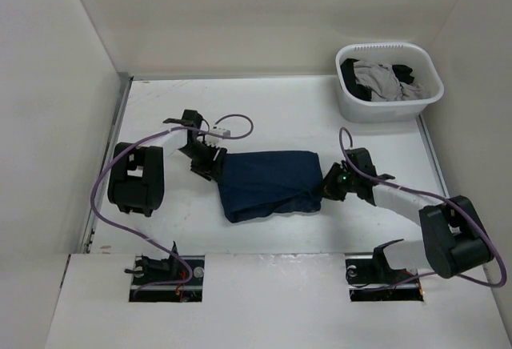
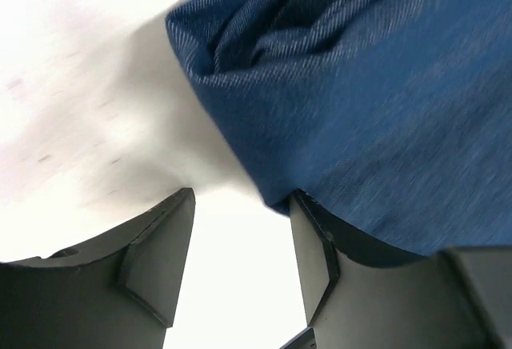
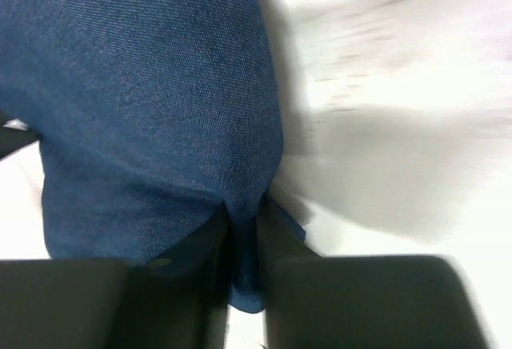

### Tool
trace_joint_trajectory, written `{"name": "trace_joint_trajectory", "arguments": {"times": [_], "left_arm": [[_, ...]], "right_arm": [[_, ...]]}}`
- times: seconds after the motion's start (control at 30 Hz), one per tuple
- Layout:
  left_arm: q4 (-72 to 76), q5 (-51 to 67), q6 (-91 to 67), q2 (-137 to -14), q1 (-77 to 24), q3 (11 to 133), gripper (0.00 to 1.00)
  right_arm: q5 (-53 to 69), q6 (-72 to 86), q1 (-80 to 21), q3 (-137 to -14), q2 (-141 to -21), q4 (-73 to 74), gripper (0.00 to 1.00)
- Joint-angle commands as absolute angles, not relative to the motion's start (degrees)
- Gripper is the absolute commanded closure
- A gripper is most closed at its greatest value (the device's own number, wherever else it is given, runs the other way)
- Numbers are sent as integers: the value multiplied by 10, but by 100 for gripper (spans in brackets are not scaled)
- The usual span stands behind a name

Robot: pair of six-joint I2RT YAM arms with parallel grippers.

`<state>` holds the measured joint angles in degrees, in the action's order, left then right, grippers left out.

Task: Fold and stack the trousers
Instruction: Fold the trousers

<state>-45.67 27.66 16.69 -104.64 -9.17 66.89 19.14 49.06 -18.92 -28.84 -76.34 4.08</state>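
Note:
The trousers [image 1: 268,185] lie as a folded dark blue denim bundle in the middle of the white table. My left gripper [image 1: 210,165] stands at the bundle's left edge. In the left wrist view it [image 2: 240,261] is open, with bare table between its fingers; the right finger [image 2: 316,261] rests against the denim's edge [image 2: 360,85]. My right gripper [image 1: 328,185] is at the bundle's right edge. The right wrist view shows it [image 3: 244,245] shut on a pinched fold of the denim [image 3: 144,109].
A white laundry basket [image 1: 348,105] stands at the back right, holding a light grey garment [image 1: 384,81] and a black one [image 1: 352,73]. White walls close the table on the left, back and right. Purple cables loop beside both arms.

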Motion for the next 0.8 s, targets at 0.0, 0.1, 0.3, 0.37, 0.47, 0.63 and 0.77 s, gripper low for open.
{"name": "trace_joint_trajectory", "arguments": {"times": [0.0, 0.1, 0.3, 0.37, 0.47, 0.63, 0.77], "left_arm": [[-453, 294, 164, -1034, -107, 677, 51], [-464, 295, 164, -1028, -107, 682, 51], [-523, 307, 169, -962, -73, 705, 51], [-527, 300, 174, -929, -49, 718, 51], [-519, 274, 170, -888, 9, 768, 50], [-469, 229, 129, -812, 130, 858, 44], [-401, 200, 104, -736, 226, 870, 36]], "right_arm": [[189, 413, -163, -311, -737, 113, 75], [184, 374, -136, -329, -702, 164, 35], [146, 295, -40, -420, -594, 306, 0], [117, 273, -15, -481, -579, 376, 0], [53, 238, 6, -570, -575, 466, 0], [-148, 251, -29, -674, -586, 523, 0], [-212, 247, 20, -720, -607, 546, 0]]}}
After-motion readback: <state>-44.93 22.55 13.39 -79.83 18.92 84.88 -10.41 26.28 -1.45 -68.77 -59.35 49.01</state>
